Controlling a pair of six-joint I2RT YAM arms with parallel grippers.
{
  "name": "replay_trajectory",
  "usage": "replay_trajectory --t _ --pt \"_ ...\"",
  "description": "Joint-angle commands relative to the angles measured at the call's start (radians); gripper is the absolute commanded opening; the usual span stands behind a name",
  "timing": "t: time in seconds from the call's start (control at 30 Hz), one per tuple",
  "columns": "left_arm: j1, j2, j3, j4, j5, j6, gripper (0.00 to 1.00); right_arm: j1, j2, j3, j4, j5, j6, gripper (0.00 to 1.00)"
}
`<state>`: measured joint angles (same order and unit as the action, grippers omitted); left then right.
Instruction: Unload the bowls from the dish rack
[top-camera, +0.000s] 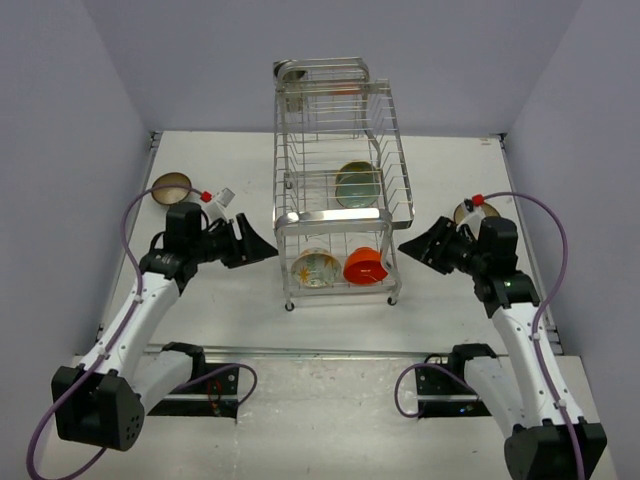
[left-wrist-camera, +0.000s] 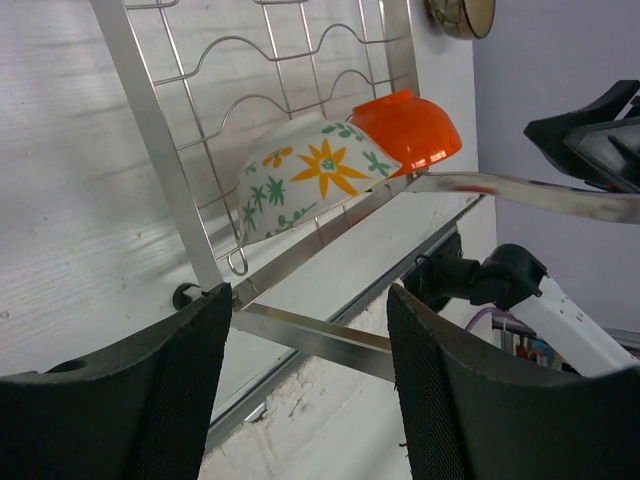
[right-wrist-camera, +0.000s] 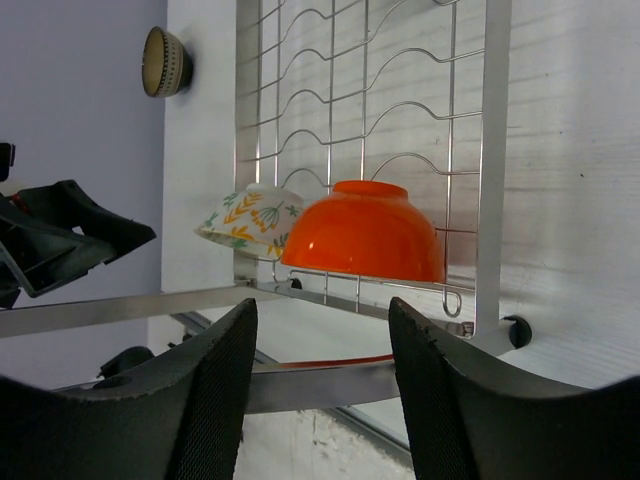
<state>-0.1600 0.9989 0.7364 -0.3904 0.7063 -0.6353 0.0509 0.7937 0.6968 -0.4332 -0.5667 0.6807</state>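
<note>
The dish rack (top-camera: 335, 216) stands mid-table. Its lower tier holds a pale flower-patterned bowl (top-camera: 316, 268) and an orange-red bowl (top-camera: 365, 266), both tipped on edge. A greenish bowl (top-camera: 356, 184) leans in the upper tier. My left gripper (top-camera: 262, 246) is open just left of the lower tier, aimed at the patterned bowl (left-wrist-camera: 310, 175) with the orange bowl (left-wrist-camera: 410, 128) behind it. My right gripper (top-camera: 413, 247) is open just right of the rack, facing the orange bowl (right-wrist-camera: 365, 230). Neither gripper holds anything.
A brown bowl (top-camera: 171, 186) sits on the table at the far left, behind my left arm. Another tan bowl (top-camera: 464, 212) sits at the right, partly hidden by my right wrist. A shiny metal front bar (right-wrist-camera: 300, 385) crosses between my right fingers' view.
</note>
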Motion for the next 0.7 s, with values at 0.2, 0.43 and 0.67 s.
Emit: replay_trajectory --t 0.2,0.43,0.67 --pt "-0.007 0.061 -0.064 0.077 0.102 -0.027 0.63 -0.019 -0.066 0.000 0.007 0.031 -0.012 0.56" --pt "-0.015 0.075 -0.123 0.278 0.229 -0.270 0.64 -0.020 -0.108 -0.011 0.004 0.042 -0.015 0.56" --pt "-0.026 -0.019 -0.199 0.557 0.154 -0.712 0.64 -0.019 -0.142 -0.008 0.001 0.039 -0.003 0.56"
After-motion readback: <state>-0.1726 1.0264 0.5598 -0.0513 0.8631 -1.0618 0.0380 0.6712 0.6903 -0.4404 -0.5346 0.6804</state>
